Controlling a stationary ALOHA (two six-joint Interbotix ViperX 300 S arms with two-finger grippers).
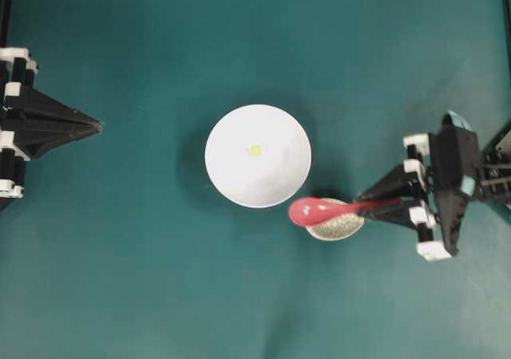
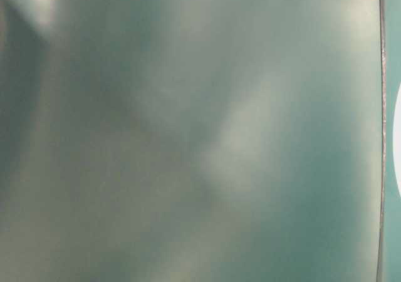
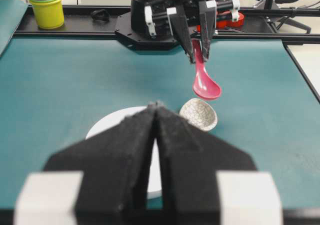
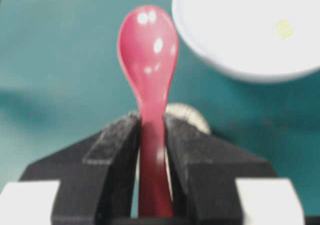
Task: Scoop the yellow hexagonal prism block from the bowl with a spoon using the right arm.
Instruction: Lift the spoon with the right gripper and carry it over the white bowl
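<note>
The white bowl [image 1: 258, 155] stands mid-table with the tiny yellow hexagonal prism block [image 1: 255, 149] lying inside it; the block [image 4: 284, 28] and the bowl [image 4: 250, 30] also show at the upper right of the right wrist view. My right gripper [image 1: 363, 201] is shut on the handle of the pink-red spoon [image 1: 318, 211]. The spoon [image 4: 148, 55] is lifted, its scoop hovering over the speckled spoon rest [image 1: 337, 225], just right of the bowl's near rim. My left gripper [image 1: 97, 124] is shut and holds nothing, far to the left of the bowl.
The speckled cream spoon rest [image 3: 198, 114] sits beside the bowl [image 3: 117, 122] under the spoon [image 3: 205, 83]. Stacked yellow and blue cups [image 3: 46, 6] stand beyond the table's far corner. The table-level view shows mostly a grey-green blur, with a sliver of the white bowl at the right edge.
</note>
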